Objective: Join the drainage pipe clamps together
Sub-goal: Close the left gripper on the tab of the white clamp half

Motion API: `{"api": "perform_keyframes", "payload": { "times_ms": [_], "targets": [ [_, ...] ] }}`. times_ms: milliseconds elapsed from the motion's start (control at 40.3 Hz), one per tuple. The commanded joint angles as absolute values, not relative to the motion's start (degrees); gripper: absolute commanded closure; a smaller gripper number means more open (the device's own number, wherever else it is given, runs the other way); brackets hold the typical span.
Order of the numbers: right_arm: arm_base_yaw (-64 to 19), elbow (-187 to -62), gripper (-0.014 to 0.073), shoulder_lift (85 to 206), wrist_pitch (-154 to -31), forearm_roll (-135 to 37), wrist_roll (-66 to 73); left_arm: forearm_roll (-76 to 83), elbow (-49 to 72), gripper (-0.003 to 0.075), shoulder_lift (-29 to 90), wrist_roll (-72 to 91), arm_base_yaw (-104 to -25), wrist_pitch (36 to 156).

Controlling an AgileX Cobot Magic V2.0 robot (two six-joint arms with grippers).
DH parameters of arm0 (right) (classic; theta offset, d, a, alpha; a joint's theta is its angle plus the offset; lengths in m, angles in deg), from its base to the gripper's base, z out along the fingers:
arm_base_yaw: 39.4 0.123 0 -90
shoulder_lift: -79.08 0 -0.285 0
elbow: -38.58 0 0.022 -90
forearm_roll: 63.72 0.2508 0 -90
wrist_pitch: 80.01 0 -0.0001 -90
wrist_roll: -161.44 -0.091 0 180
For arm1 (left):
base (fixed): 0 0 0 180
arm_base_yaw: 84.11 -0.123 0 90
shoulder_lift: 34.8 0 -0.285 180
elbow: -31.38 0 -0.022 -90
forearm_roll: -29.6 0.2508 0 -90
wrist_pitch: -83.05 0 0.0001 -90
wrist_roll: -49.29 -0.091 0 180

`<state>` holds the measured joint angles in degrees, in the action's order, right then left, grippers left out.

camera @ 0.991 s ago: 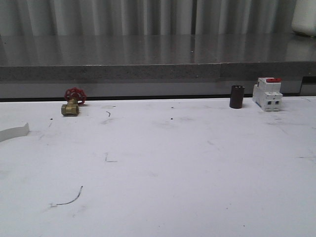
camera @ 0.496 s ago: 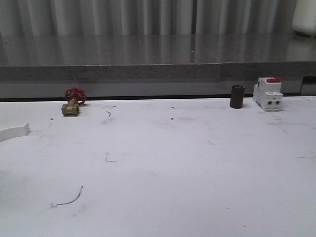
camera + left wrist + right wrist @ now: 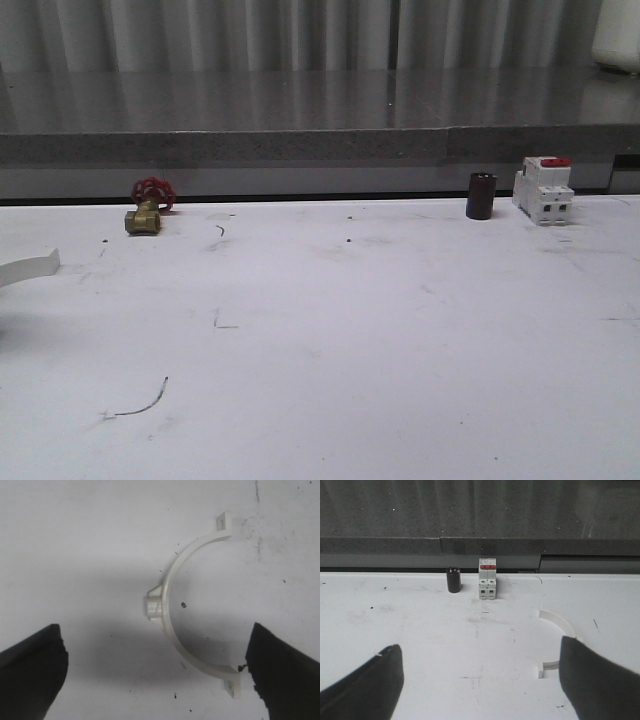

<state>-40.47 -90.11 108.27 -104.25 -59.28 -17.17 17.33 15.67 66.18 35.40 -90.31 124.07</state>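
Observation:
One white drainage pipe clamp (image 3: 169, 621) lies flat on the white table in the left wrist view, a half-ring with a small outer lug and flat end tabs. My left gripper (image 3: 160, 677) hangs above it, open, both dark fingers (image 3: 30, 675) wide apart; one end tab lies close to a finger. In the front view an end of that clamp (image 3: 28, 268) pokes in at the far left edge. A second drainage pipe clamp (image 3: 559, 626) lies on the table in the right wrist view, partly hidden behind one finger (image 3: 600, 680). My right gripper (image 3: 480, 680) is open and holds nothing.
Along the table's back edge stand a brass valve with a red handwheel (image 3: 147, 210) at the left, and a black cylinder (image 3: 481, 196) and a white breaker with a red top (image 3: 543, 190) at the right. A grey ledge (image 3: 320, 145) runs behind them.
The clamp end at the front view's left edge now looks thinner and dimmer, and a faint shadow has spread over the table there. The other objects have not moved.

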Motion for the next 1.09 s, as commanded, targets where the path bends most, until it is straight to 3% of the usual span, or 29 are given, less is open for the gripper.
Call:
{"api": "perform_keyframes", "payload": {
  "times_ms": [0, 297, 644, 1066],
  "targets": [
    [-40.78, -92.25, -0.0056, 109.02, -100.09, -59.82, -16.85, 17.07, 19.28, 0.003, 67.84, 35.24, -88.94, 122.99],
    [-40.78, -92.25, -0.0056, 109.02, -100.09, -59.82, -16.85, 17.17, 23.46, 0.0034, 76.69, 35.36, -88.22, 126.47],
    [-40.78, -92.25, -0.0056, 109.02, -100.09, -59.82, -16.85, 18.14, 23.88, 0.0313, 79.15, 35.36, -88.22, 127.31],
    [-40.78, -92.25, -0.0056, 109.02, -100.09, -59.82, -16.85, 19.92, 23.88, 0.047, 79.12, 35.26, -88.22, 127.11]
  ]
}}
